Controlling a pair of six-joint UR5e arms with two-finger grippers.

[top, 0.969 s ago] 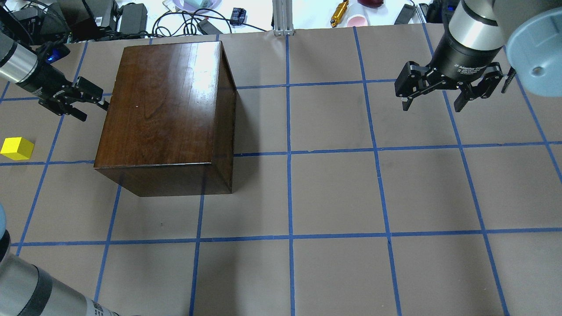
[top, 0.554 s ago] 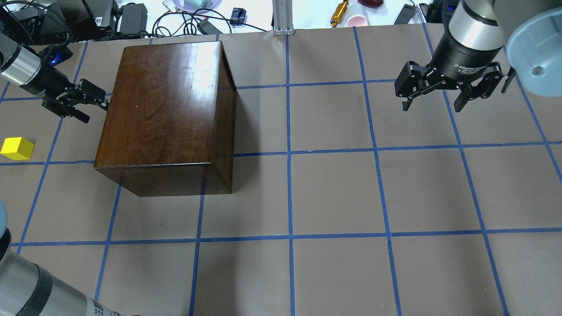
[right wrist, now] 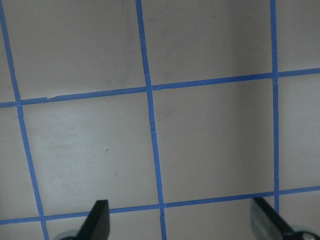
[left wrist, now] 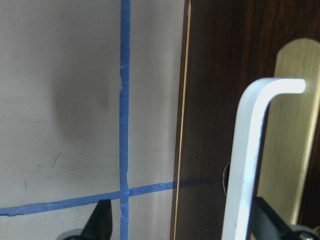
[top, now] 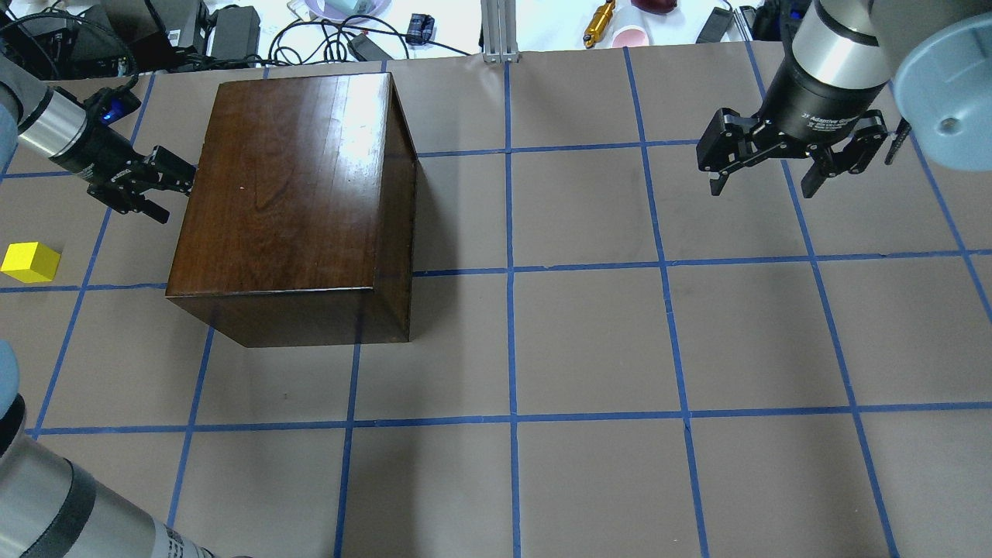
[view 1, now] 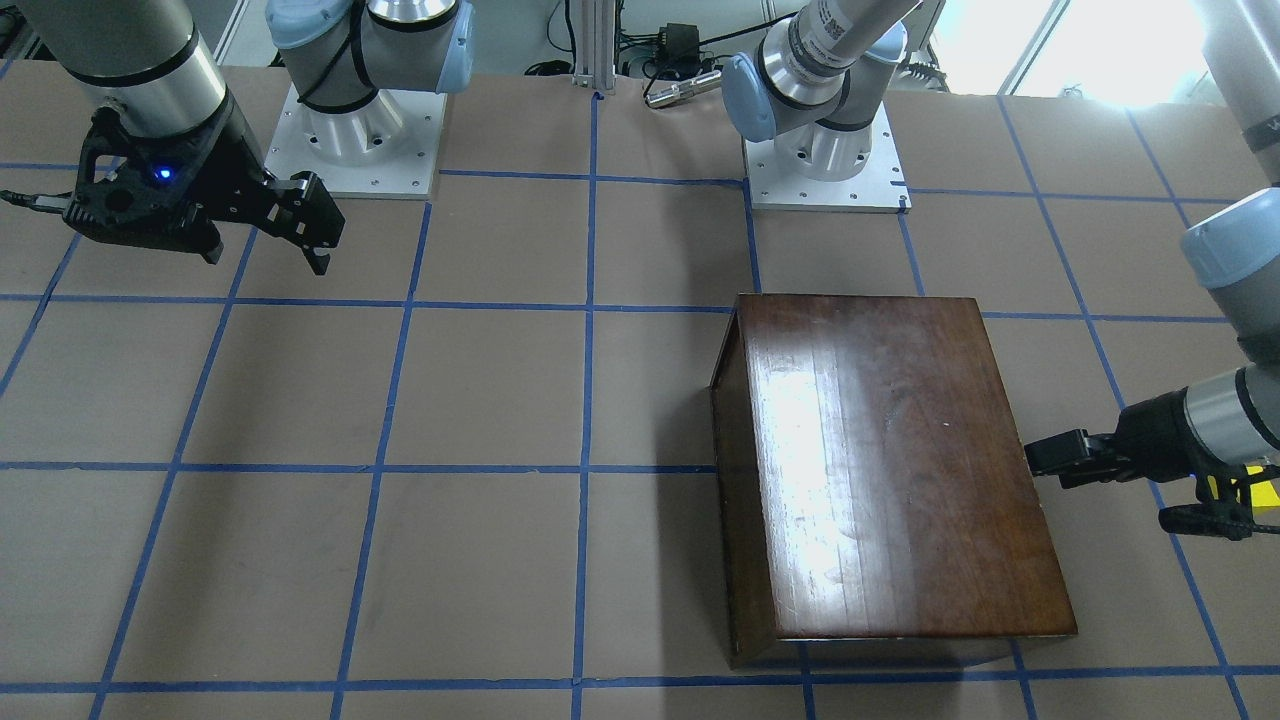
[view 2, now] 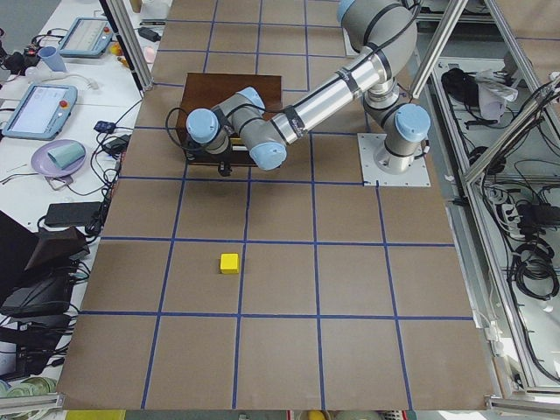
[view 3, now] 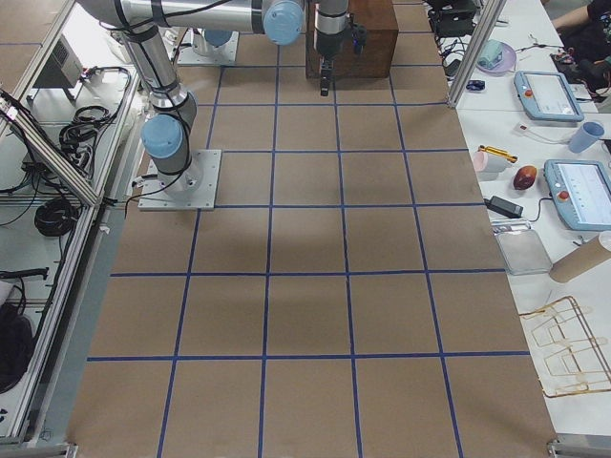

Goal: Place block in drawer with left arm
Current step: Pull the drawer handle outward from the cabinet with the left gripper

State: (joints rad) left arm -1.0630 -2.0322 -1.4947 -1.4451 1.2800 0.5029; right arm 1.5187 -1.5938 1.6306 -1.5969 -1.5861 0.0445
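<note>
Left claw (top: 174, 194) points mostly down at the left face of the cabinet (top: 294, 186), fingers spread. In the wrist view, a white bent handle (left wrist: 250, 160) on a brass plate (left wrist: 295, 135) stands between the two fingertips (left wrist: 102, 222), closer to the right-hand one and not pinched. The drawer (left wrist: 215, 100) is pushed in, its dark front toward the claw. The block (top: 29, 262) sits on the bench (top: 589, 341), out on the robot's left, well apart from the cabinet and nearer the robot than the left claw. Right claw (top: 763, 184) hangs above bare bench far to the other side, fingers spread, gripping nothing.
</note>
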